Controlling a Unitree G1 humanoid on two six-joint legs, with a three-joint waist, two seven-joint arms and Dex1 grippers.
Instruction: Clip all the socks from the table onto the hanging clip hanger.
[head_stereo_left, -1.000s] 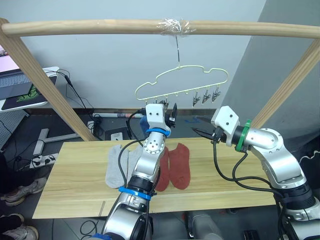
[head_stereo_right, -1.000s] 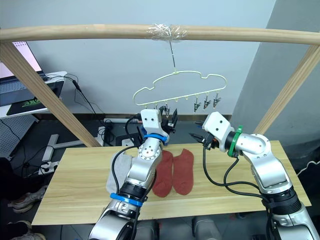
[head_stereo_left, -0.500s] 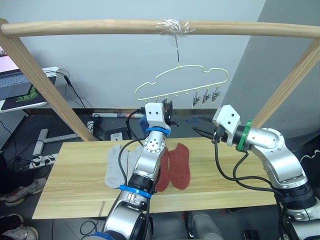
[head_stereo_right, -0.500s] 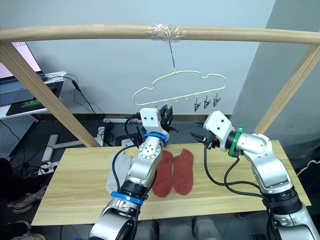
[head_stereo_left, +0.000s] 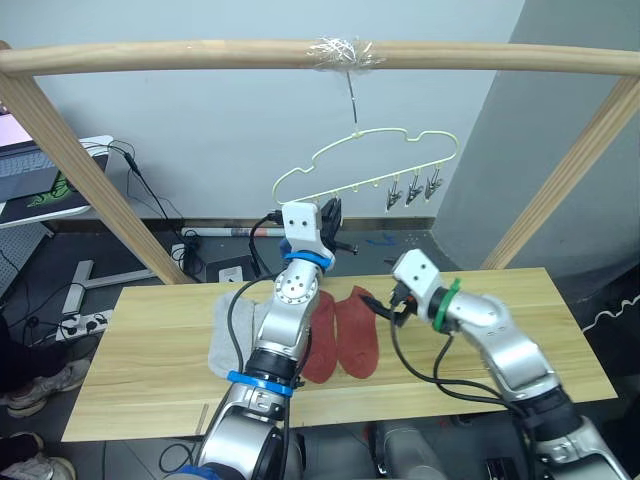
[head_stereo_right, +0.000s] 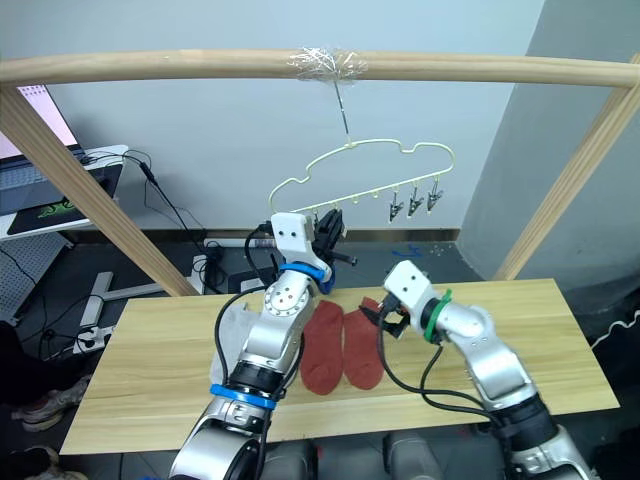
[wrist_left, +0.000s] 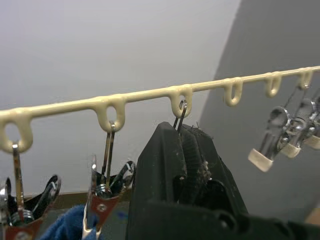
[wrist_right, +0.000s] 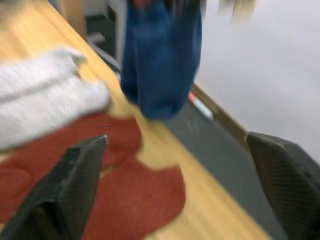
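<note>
Two rust red socks (head_stereo_left: 345, 335) lie side by side mid-surface (head_stereo_left: 150, 350), grey socks (head_stereo_left: 228, 335) at their 9 o'clock. At 12 o'clock above hangs the clip hanger (head_stereo_left: 370, 170). The left claw (wrist_left: 182, 150) is raised to its bar, fingers closed around a metal clip. A blue sock (wrist_right: 160, 60) hangs clipped. The right claw (wrist_right: 175, 185), fingers spread open, is coming down toward the red socks' far ends.
</note>
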